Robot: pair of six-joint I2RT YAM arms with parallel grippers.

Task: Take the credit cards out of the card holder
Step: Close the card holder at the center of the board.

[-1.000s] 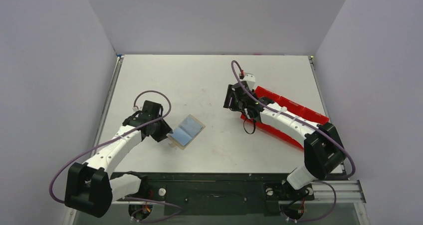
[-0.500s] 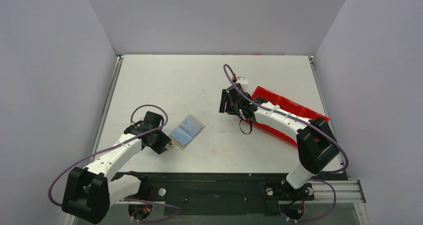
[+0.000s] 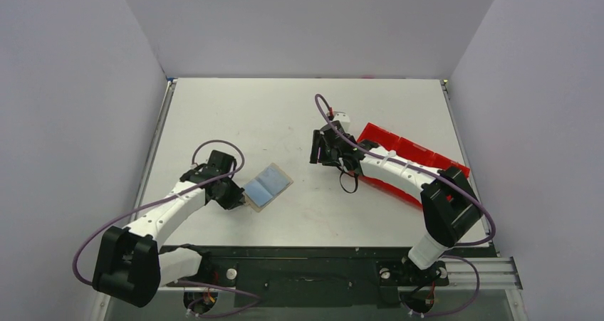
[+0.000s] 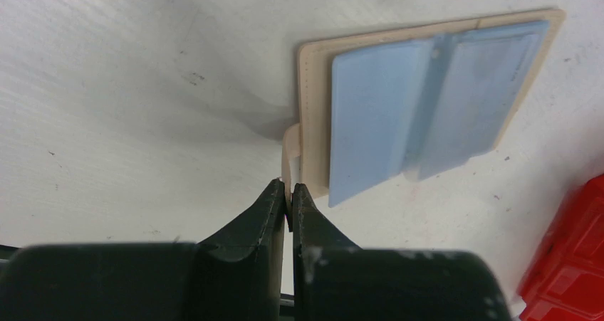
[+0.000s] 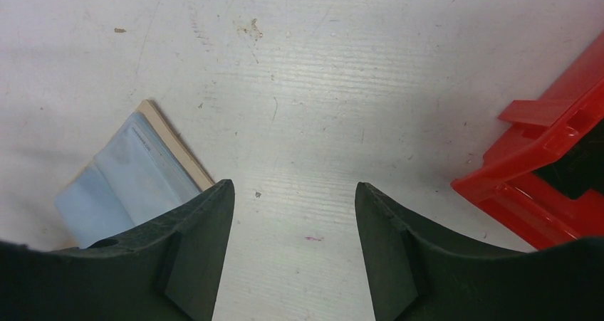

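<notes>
The tan card holder [image 3: 251,203] lies open on the table left of centre, with two light blue plastic sleeves [image 3: 268,186] side by side on its inner faces. In the left wrist view the card holder [image 4: 313,86] shows a small tan tab at its near edge, and my left gripper [image 4: 288,196] is shut on that tab; the sleeves [image 4: 370,114] lie just beyond. My left gripper [image 3: 241,198] sits at the holder's lower left corner. My right gripper [image 3: 318,149] hangs open over bare table to the holder's right. The right wrist view shows the holder [image 5: 174,144] and sleeves [image 5: 132,171] left of the gripper [image 5: 294,207].
A red compartment tray [image 3: 384,137] lies at the right under the right arm, and its corner [image 5: 548,164] shows right of the right fingers. White table spreads between holder and tray. Grey walls close three sides; a black rail runs along the near edge.
My left gripper has gone from open to shut on the holder's tab, after closing in on its corner. The right gripper has drifted left, away from the red tray toward the holder.
</notes>
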